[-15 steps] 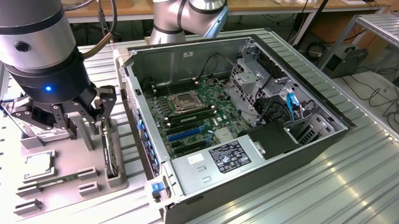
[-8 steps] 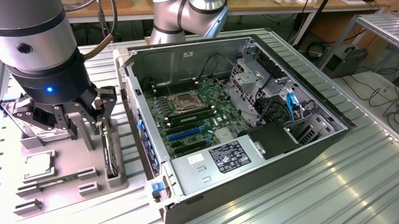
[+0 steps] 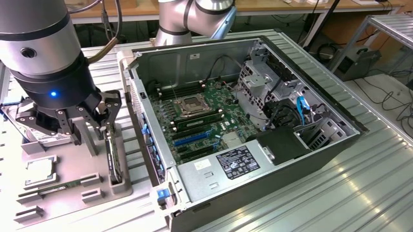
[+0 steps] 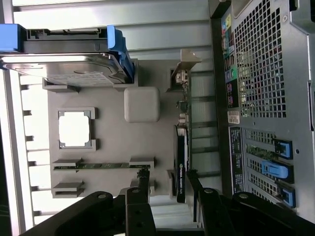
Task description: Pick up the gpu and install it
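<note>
Grey plastic fixture tray [image 3: 71,195] lies at the exterior view's left on the ribbed metal tabletop [image 3: 335,193]. Reading across it from left to right, you find:
- a hard drive [image 3: 40,139], partly hidden behind the arm;
- a square processor [image 3: 38,172] in its pocket;
- a narrow memory stick [image 3: 57,187] lying in a slot;
- the gpu [image 3: 115,157], standing on its long edge in a slot along the tray side nearest the computer case [image 3: 310,159].

Your tool [image 3: 96,140] hangs just above the gpu with its jaws apart, and nothing is clamped.

In the wrist view the two black fingers [image 4: 141,189] of the tool [image 4: 167,183] straddle one end of the card. The gpu [image 4: 181,162] shows its black face between them. It sits closer to one finger than to the other, and you cannot tell whether that finger touches it. Its metal bracket [image 4: 186,64] is at the end of the card away from the tool. The hard drive [image 4: 74,69], processor [image 4: 75,129] and memory stick [image 4: 98,166] rest in their own pockets of the tray [image 4: 113,142], apart from the gpu.

Further right in the exterior view, the case lies on its side with the panel off. The green motherboard [image 3: 200,121] is exposed, with its blue expansion slots [image 3: 188,138] toward the tray side. A labelled power supply [image 3: 235,164] sits at the near end of the case.
</note>
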You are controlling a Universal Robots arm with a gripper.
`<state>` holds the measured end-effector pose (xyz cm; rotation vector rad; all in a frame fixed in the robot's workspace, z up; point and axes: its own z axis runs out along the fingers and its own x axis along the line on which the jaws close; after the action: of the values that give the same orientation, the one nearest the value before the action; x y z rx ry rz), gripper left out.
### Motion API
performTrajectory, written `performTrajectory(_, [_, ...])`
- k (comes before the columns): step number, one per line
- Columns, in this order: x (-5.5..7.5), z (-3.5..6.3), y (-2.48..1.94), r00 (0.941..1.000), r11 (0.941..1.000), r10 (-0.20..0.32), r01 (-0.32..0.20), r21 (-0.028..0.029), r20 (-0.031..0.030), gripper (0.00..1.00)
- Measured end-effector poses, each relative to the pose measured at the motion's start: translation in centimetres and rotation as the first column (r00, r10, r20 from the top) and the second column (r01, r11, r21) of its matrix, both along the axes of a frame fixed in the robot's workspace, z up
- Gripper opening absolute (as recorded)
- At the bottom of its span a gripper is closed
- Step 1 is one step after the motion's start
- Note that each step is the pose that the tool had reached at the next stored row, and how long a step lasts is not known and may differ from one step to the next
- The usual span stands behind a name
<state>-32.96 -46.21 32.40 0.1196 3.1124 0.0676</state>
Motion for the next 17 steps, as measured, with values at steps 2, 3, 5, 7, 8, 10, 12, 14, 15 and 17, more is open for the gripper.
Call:
performTrajectory(2, [0.1,-0.05,0.00,1.0000,1.0000,0.000,0.000,-0.0001,-0.0001,0.42])
performTrajectory(3, [0.2,-0.08,0.00,1.0000,1.0000,0.000,0.000,-0.0002,-0.0001,0.42])
performTrajectory(5, [0.4,-0.13,0.00,1.0000,1.0000,0.000,0.000,0.0000,0.0000,0.42])
performTrajectory(7, [0.5,-0.18,0.01,1.0000,1.0000,0.000,0.000,0.0000,0.0000,0.42])
performTrajectory(8, [0.6,-0.20,0.01,1.0000,1.0000,0.000,0.000,-0.0001,0.0000,0.42])
performTrajectory(10, [0.7,-0.25,0.01,1.0000,1.0000,0.000,0.000,-0.0001,0.0000,0.42])
performTrajectory(12, [0.8,-0.29,0.01,1.0000,1.0000,0.000,0.000,-0.0001,0.0000,0.42])
performTrajectory(14, [1.0,-0.34,0.02,1.0000,1.0000,0.000,0.000,0.0000,0.0001,0.42])
performTrajectory(15, [1.1,-0.36,0.02,1.0000,1.0000,0.000,0.000,0.0000,0.0000,0.42])
performTrajectory(17, [1.2,-0.40,0.02,1.0000,1.0000,0.000,0.000,-0.0001,0.0000,0.42])
